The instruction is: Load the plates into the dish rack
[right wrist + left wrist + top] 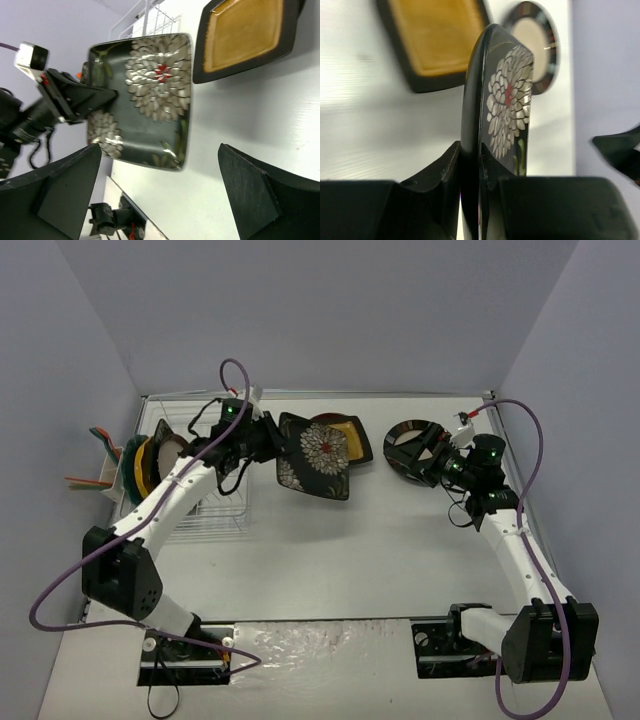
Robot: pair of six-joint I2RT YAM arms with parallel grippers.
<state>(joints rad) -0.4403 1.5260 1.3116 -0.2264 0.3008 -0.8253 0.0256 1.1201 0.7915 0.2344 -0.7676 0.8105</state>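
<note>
My left gripper (268,438) is shut on the edge of a black white-flowered plate (316,458), which hangs tilted above the table. In the left wrist view that plate (507,95) stands edge-on between my fingers (442,167). Behind it on the table lies the black square plate with a yellow centre (350,430). My right gripper (418,455) hangs open over a round black-rimmed plate (397,432), holding nothing. In its wrist view my right gripper (160,195) is wide open, facing the flowered plate (145,95). The white wire dish rack (215,510) at the left holds a teal plate (129,465) and an orange-yellow plate (145,462).
A small white cup (103,480) with orange and teal utensils hangs on the rack's left side. Grey walls close in the table on the left, back and right. The left arm reaches across the rack.
</note>
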